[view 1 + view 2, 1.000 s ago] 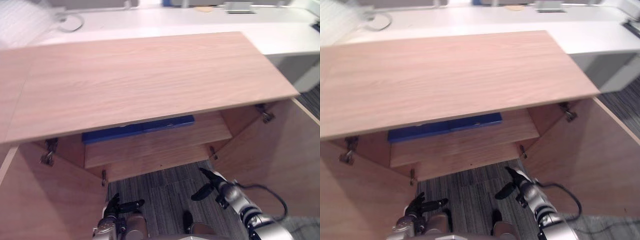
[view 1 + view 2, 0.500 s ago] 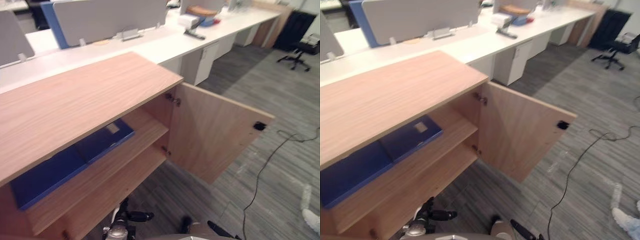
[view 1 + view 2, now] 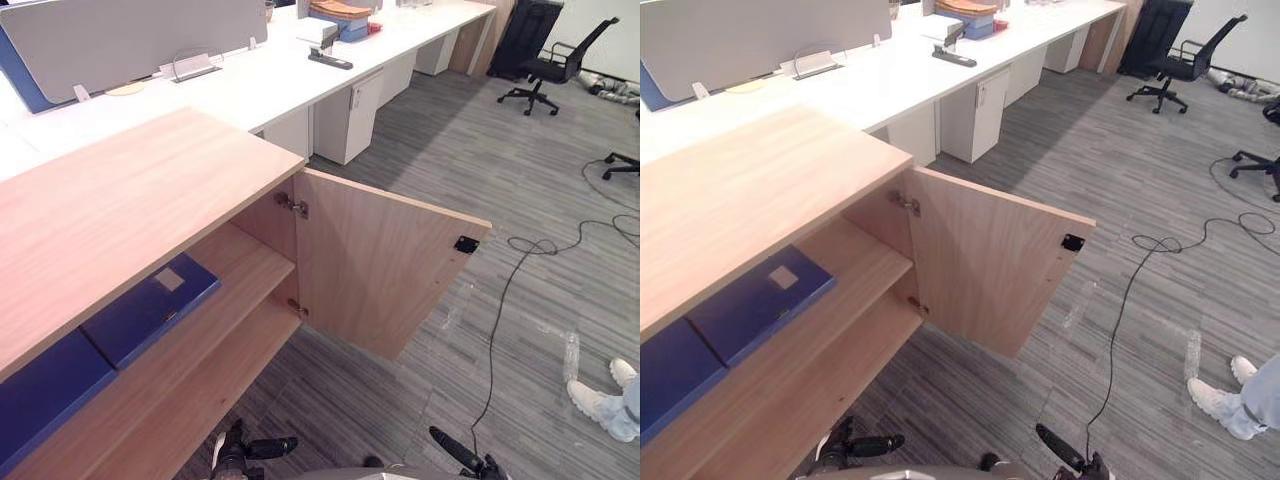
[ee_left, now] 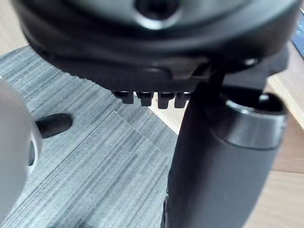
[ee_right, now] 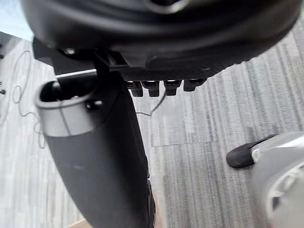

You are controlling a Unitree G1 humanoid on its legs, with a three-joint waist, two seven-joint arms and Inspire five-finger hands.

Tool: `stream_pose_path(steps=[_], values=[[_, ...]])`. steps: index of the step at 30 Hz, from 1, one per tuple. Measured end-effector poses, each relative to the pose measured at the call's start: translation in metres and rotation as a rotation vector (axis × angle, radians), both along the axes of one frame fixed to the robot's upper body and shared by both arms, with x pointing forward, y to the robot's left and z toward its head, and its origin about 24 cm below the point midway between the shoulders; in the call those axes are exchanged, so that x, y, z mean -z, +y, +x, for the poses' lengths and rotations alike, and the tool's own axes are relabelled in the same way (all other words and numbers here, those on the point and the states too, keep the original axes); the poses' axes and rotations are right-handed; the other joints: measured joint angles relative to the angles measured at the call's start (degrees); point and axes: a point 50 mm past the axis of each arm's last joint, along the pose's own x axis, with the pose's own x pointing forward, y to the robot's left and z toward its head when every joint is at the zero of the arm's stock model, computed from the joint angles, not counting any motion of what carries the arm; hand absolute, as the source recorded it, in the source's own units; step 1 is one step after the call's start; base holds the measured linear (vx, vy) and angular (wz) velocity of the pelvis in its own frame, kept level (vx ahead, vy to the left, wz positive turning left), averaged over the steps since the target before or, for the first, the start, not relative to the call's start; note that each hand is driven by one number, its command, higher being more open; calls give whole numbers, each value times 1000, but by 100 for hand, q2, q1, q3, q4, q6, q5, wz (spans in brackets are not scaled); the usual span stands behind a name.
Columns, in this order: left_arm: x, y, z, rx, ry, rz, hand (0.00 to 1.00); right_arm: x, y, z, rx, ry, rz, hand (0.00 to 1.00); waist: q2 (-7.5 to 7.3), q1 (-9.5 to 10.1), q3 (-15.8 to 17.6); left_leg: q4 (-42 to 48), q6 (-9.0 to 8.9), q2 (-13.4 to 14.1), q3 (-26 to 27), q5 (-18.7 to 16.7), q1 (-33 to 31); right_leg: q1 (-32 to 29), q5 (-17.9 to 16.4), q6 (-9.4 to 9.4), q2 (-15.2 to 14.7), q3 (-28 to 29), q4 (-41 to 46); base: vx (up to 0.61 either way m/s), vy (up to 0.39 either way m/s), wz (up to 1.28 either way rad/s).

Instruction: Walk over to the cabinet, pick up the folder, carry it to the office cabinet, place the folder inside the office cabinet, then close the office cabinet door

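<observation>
A blue folder (image 3: 150, 306) with a small pale label lies flat on the upper shelf of the wooden cabinet (image 3: 130, 210). More blue (image 3: 42, 388) lies beside it, further left on the same shelf. The cabinet's right door (image 3: 385, 268) stands wide open. My left hand (image 3: 247, 449) hangs low near the floor in front of the cabinet, its fingers (image 4: 147, 98) straight and holding nothing. My right hand (image 3: 458, 453) hangs low to the right, fingers (image 5: 164, 86) straight and empty. Both hands are well below and apart from the folder.
Grey carpet spreads to the right, with a black cable (image 3: 508, 300) trailing across it. A person's pale shoes (image 3: 598, 396) rest at the right edge. Long white desks (image 3: 290, 80) run behind the cabinet, with office chairs (image 3: 548, 68) at the far right.
The camera has swung to the right, so the cabinet now sits at the left and the open floor shows. Both hands have dropped toward the bottom edge. The folder stays on its shelf.
</observation>
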Motion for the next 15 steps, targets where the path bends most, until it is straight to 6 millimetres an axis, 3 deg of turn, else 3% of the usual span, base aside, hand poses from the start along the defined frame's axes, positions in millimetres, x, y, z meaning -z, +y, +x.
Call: stream_pose_path(steps=[5,9,15], values=[[-4,3,8,25,-40,-2,100,-30,-20,47,-128,-169,-146,100,-7,1,-26,-8,-1,-151,-12,1,-121,19,246,61,-110,21,-316,-21,64,0],[-2,9,-5,27,-12,-1,100,-67,-46,97,-200,-322,-281,100,53,41,-61,-109,-5,-204,-65,2,-125,123,465,77,-111,-11,-615,-70,27,5],[-1,13,-13,15,0,-10,100,-111,-65,146,-244,-469,-396,100,72,196,-78,-160,-45,-274,-266,53,-220,204,716,80,-142,-136,-946,-82,4,11]])
